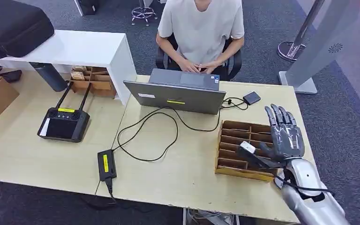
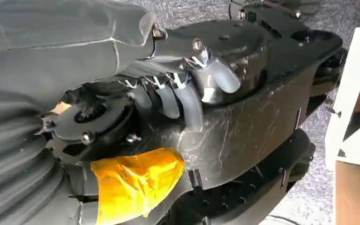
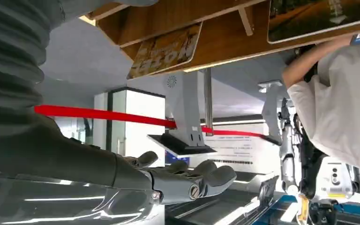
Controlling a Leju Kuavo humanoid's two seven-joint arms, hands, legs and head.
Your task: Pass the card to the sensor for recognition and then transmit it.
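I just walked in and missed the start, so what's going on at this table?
A humanoid robot stands at a light wooden table. Its right hand hovers over a slotted wooden card rack, fingers spread, with no card in it. The small dark sensor lies beyond the rack, wired to the laptop; no card has reached it. A seated person works behind the laptop. The left hand hangs by the robot's body.
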